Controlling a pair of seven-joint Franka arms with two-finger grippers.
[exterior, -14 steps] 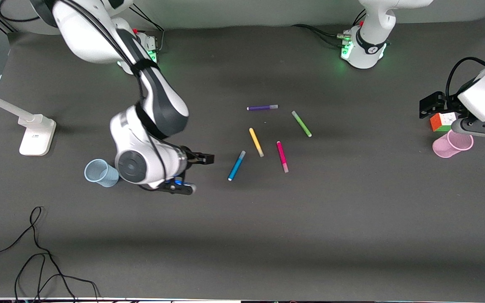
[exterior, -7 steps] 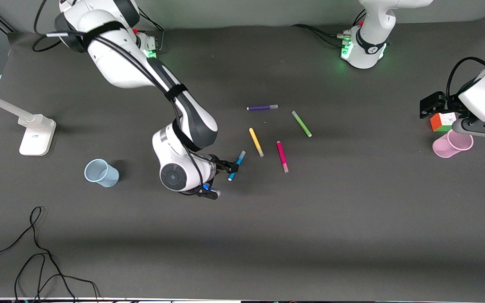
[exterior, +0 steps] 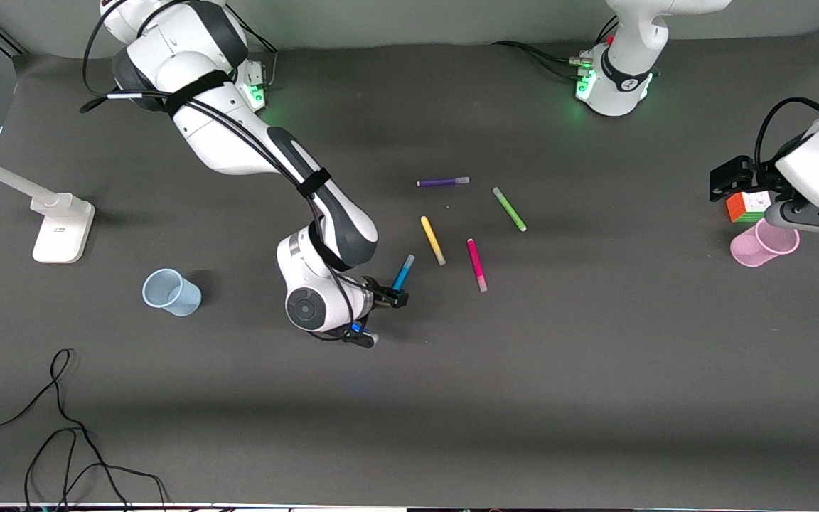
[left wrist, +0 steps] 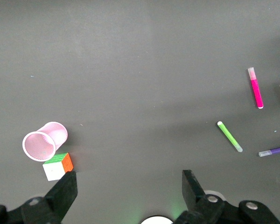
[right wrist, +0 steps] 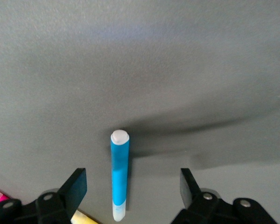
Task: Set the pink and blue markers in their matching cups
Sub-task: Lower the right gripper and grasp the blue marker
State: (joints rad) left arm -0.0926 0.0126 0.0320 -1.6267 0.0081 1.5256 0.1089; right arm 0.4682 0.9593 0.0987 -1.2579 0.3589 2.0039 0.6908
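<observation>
Right tool (exterior: 394,296) has come down, spread, astride blue marker (exterior: 402,273) on dark table (exterior: 523,370).

Five slim felt-tip pens on the table: one bright blue (exterior: 402,273), one magenta-pink (exterior: 477,264), one yellow (exterior: 432,240), one green (exterior: 509,209), one purple (exterior: 443,182).

Two translucent plastic tumblers: pale blue (exterior: 170,292), pale pink (exterior: 763,245).

One multicoloured puzzle cube (exterior: 748,205).

Two arms.

The dark grey table (exterior: 594,370) carries blue (exterior: 403,272), pink (exterior: 477,264), yellow (exterior: 432,240), green (exterior: 509,209) and purple (exterior: 443,182) markers, a blue cup (exterior: 170,292), pink cup (exterior: 763,245), puzzle cube (exterior: 747,205), loose cable (exterior: 61,427).
</observation>
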